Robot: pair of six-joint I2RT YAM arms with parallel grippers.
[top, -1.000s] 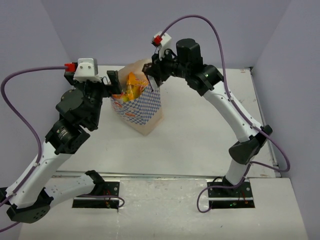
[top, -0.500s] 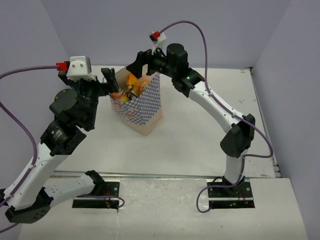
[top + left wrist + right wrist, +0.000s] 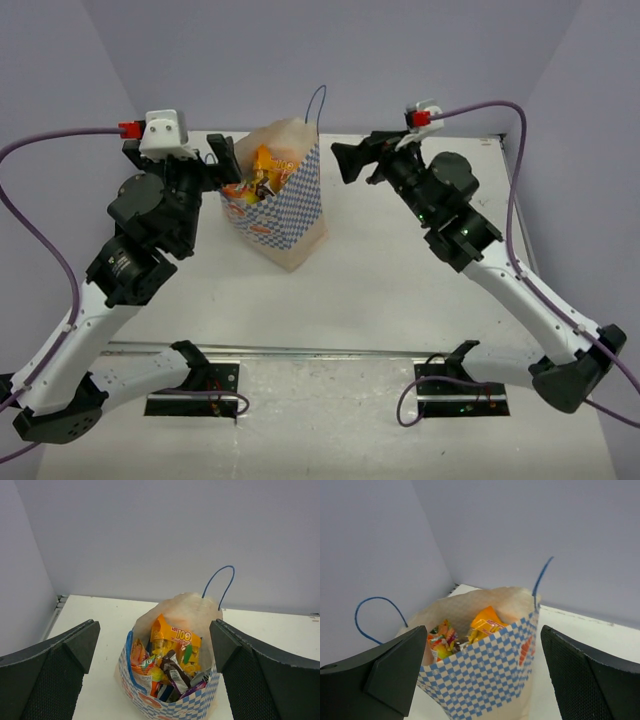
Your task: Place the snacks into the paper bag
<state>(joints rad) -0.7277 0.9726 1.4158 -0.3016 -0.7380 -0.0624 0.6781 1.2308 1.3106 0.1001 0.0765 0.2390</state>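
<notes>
Your paper bag stands upright on the table, left of centre and toward the far side, with its mouth open. The snacks sit packed together inside it; a yellow-orange packet rises highest against the far wall, with a dark brown bar just in front of it. One blue cord handle stands straight up from the far rim.

Your left pincer hovers close beside the bag's left rim, jaws spread wide and grasping nothing; whether a finger touches the paper you cannot tell. Your right pincer hangs to the right of the bag, apart from it; its jaws are likewise released and empty, pointing toward the checkered side.
</notes>
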